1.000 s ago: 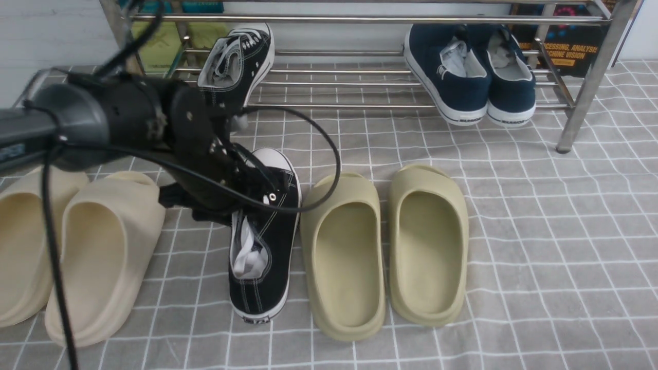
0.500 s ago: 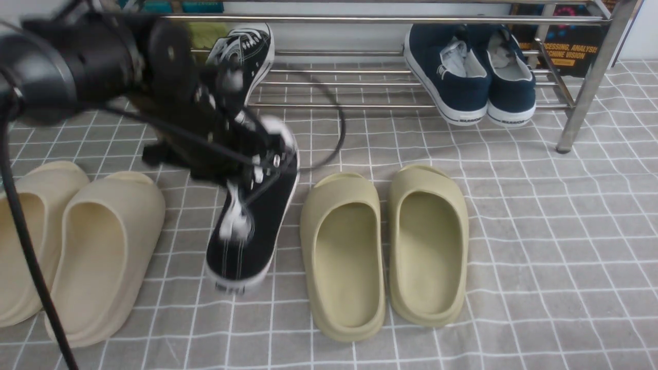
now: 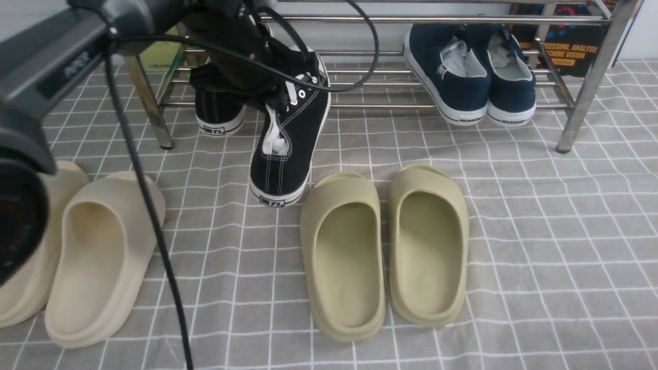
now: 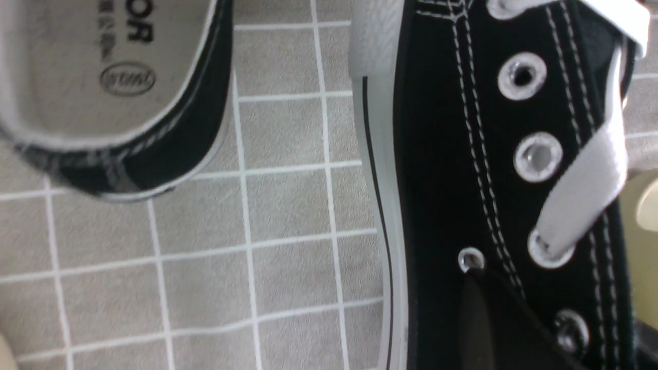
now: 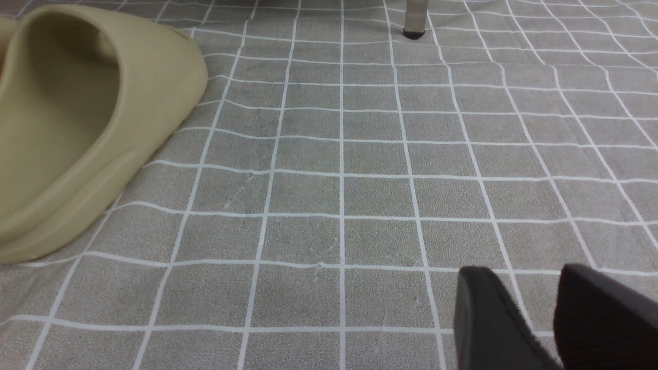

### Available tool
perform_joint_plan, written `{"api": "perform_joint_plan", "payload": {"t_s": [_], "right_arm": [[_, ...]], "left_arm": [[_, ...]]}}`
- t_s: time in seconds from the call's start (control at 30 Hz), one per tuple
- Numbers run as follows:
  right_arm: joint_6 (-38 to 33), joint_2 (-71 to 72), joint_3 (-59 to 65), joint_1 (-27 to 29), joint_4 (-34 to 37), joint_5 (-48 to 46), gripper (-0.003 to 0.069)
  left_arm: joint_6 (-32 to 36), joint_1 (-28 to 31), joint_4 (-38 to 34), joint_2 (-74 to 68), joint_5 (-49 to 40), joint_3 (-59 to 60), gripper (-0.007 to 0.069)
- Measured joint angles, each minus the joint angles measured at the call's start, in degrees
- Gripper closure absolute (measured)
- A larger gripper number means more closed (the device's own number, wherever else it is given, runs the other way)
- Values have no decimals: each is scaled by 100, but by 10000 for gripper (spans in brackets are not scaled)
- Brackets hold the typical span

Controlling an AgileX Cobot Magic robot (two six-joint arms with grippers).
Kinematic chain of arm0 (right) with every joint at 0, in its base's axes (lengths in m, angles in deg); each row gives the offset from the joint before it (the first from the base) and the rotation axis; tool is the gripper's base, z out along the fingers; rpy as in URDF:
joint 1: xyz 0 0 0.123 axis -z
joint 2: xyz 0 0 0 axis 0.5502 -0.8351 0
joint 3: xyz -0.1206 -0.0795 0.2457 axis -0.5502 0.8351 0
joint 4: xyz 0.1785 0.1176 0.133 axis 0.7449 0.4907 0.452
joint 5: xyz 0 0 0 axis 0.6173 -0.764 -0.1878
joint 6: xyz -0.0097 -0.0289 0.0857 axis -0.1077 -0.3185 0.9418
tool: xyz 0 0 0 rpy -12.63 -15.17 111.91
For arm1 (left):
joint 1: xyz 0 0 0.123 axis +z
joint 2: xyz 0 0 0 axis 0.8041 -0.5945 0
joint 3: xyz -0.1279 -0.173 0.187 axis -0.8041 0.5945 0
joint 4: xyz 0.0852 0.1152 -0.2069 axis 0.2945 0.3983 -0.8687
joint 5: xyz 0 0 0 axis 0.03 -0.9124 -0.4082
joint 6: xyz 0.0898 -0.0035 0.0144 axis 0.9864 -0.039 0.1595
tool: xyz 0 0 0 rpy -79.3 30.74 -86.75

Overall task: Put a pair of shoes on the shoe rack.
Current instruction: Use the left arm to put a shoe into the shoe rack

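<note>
Front view: left gripper (image 3: pixel 270 90) is clamped on the eyelet edge of the second black sneaker (image 3: pixel 290 149), which hangs heel-down just before the shoe rack (image 3: pixel 411 20). The first black sneaker (image 3: pixel 220 110) rests on the rack. Remaining, by estimate: seat the held sneaker beside it and release.

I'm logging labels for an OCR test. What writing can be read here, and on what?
"...CESSING, ANALYSIS" and "...CHINE VISION", starts hidden: dark book cover behind the shiny chrome shoe rack.
"OR", cut off: grey insole of the second black canvas sneaker.
Too small or blurred: oval stamp on that insole; heel tabs of the lifted black canvas sneaker and the navy blue sneakers; left arm's label.
</note>
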Motion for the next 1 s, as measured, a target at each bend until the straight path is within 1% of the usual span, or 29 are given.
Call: {"api": "perform_joint_plan", "payload": {"t_s": [0.27, 0.47, 0.63, 0.87, 1.0], "right_arm": [[0, 0, 0, 0, -1, 0, 419], [0, 0, 0, 0, -1, 0, 419], [-5, 0, 0, 0, -1, 0, 419], [-5, 0, 0, 0, -1, 0, 419], [-11, 0, 0, 0, -1, 0, 419]], "left_arm": [[25, 0, 67, -349, -15, -447, 561], [48, 0, 234, -480, 284, -476, 561], [237, 0, 234, -487, 656, -507, 561], [262, 0, 285, -497, 915, -511, 561], [213, 0, 440, -581, 1294, -525, 561]]}}
